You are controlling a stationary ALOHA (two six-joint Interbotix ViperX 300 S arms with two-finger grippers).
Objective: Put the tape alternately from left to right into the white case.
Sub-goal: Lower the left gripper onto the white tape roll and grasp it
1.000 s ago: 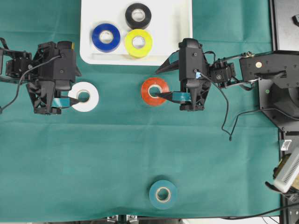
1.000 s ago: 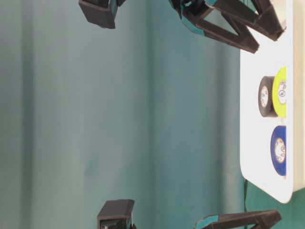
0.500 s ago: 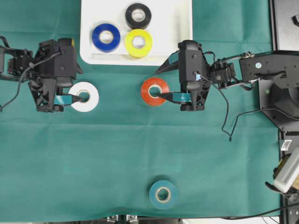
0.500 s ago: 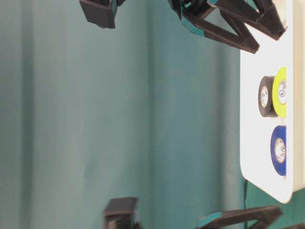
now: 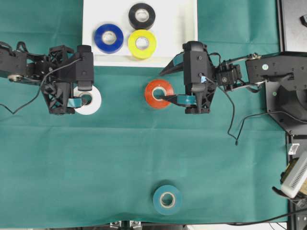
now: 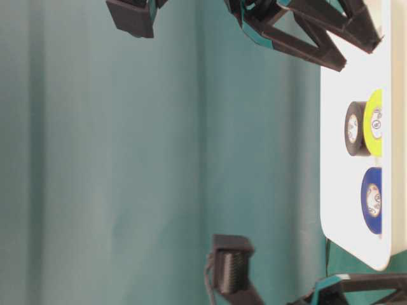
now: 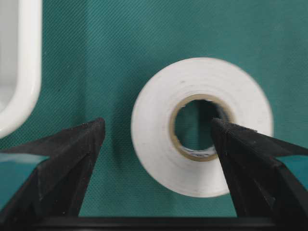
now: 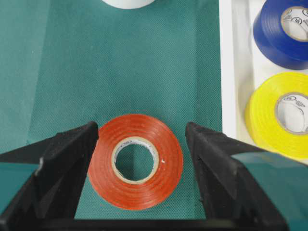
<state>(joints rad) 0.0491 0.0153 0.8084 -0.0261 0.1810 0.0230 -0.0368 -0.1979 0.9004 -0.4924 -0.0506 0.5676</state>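
Jaws apart, your left gripper (image 7: 156,144) straddles the glossy white tape roll (image 7: 202,126) for pickup, while your right gripper (image 8: 142,149), at 3 o'clock, brackets the glossy red tape roll (image 8: 135,161), also spread.

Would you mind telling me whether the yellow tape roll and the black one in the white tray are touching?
Touching. The overhead view shows no strip of white tray floor between the yellow roll and the black roll.

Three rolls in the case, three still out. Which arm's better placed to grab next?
Probably left: the left gripper stands open, low down, with its fingers either side of the white roll. The right gripper is still higher above the red roll.
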